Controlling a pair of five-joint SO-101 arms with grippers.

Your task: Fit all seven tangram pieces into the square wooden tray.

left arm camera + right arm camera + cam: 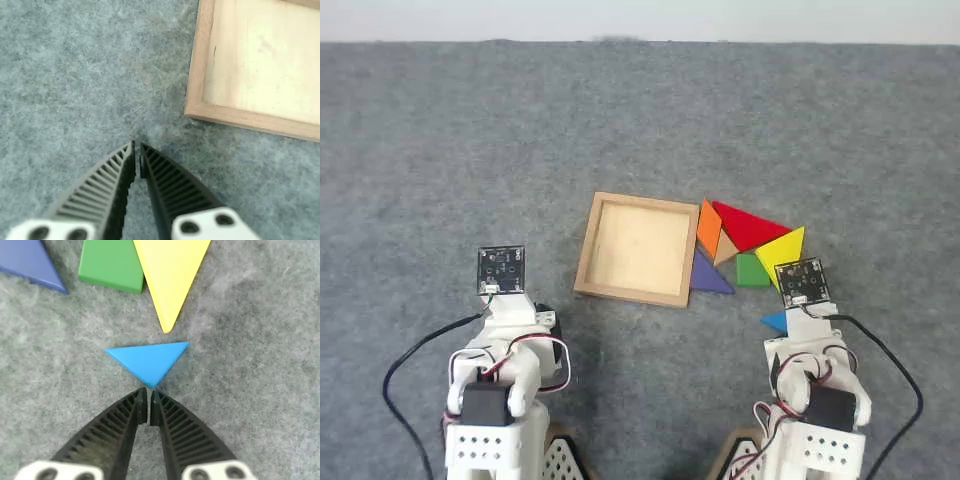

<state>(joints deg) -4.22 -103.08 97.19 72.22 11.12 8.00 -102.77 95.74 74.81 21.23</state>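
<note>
1. Seven pieces are lying on the carpet (470,140), all off the tray (586,247)'s right side.
2. The orange parallelogram (708,230), brown piece (724,248) and purple triangle (708,276) are sitting just beside its rim; the red triangle (747,225), yellow triangle (783,250) and green square (752,269) just beyond.
3. The blue triangle (149,360) is lying farther from the tray.
4. The right gripper (149,391), narrowed and holding nothing, is hovering at its corner.
5. The left gripper (137,146), equally narrow, is hanging by the tray's near left corner.

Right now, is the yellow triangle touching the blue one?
Apart. The right wrist view shows carpet between the yellow triangle and the blue triangle.
</note>
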